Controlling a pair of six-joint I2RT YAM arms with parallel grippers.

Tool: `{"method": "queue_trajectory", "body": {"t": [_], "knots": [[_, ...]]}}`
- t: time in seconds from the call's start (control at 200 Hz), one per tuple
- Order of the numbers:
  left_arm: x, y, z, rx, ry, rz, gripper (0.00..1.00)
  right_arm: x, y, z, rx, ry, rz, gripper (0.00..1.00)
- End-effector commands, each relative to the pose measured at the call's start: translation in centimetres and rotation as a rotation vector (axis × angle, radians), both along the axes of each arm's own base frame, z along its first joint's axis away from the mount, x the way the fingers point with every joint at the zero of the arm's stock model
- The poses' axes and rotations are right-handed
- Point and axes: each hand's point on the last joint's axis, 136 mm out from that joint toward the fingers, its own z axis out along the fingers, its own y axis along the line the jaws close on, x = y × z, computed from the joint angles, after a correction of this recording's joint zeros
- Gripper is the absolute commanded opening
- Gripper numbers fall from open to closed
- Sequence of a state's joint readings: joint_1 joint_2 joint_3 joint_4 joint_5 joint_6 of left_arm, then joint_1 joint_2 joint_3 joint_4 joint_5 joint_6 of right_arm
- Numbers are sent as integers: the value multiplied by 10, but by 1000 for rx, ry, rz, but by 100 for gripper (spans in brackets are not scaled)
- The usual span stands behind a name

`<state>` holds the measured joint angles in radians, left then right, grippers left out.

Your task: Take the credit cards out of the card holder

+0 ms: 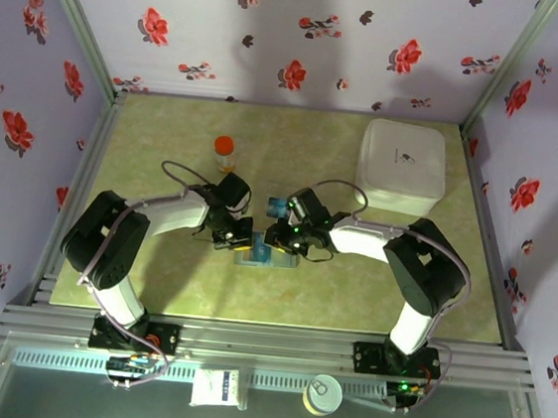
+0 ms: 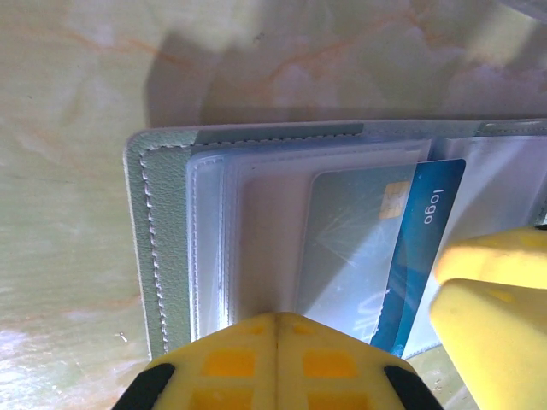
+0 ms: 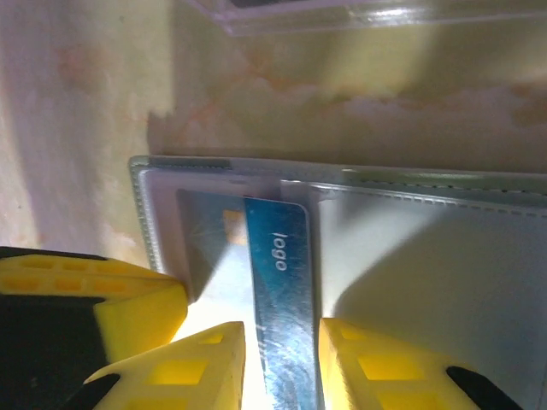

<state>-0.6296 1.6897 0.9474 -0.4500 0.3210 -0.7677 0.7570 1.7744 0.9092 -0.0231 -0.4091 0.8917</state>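
Table (image 1: 167, 137): pale green, marbled top, closed in by flower-patterned walls. White box (image 1: 401, 167): large, rounded corners, standing at the far right corner, well apart from the work area. Left arm (image 1: 158, 216) and right arm (image 1: 395, 246): both reach inward and meet over the middle of the table. Card holder (image 1: 254, 256): lies open and flat on the table between the two grippers, its stitched grey-green cover edging a stack of clear plastic sleeves. Clear plastic box: lies on the table just beyond the holder. Left gripper (image 2: 276, 320): fingers clenched together with nothing between them, tips set down on the near edge of the holder's sleeves. Right gripper (image 3: 282, 342): fingers parted on either side of the blue card (image 3: 286, 282), at its near end. That card, printed "logo", stands partly out of its sleeve at a slant, its far end still inside the holder. Other half of that card (image 2: 350, 239): silvery blue with a gold chip, still under the sleeve. Orange-capped bottle (image 1: 224, 149): small, upright, on the table beyond the left gripper.
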Motion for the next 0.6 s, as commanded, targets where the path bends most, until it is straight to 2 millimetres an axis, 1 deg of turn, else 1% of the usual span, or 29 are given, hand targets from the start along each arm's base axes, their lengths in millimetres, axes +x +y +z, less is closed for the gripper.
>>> {"method": "queue_trajectory", "body": {"t": [0.0, 0.135, 0.26, 0.405, 0.595], "knots": [[-6, 10, -13, 69, 16, -20, 0, -2, -2, -8, 6, 27, -11, 29], [-5, 11, -12, 72, 14, -20, 0, -3, 0, -11, 18, 34, -7, 29], [-6, 11, -13, 74, 17, -21, 0, -3, 5, -8, 52, 35, -3, 29], [-6, 11, -13, 74, 17, -21, 0, -2, 7, -2, 77, 25, -2, 27], [-6, 11, -12, 72, 16, -20, 0, -3, 6, -1, 85, 18, -5, 22]]}}
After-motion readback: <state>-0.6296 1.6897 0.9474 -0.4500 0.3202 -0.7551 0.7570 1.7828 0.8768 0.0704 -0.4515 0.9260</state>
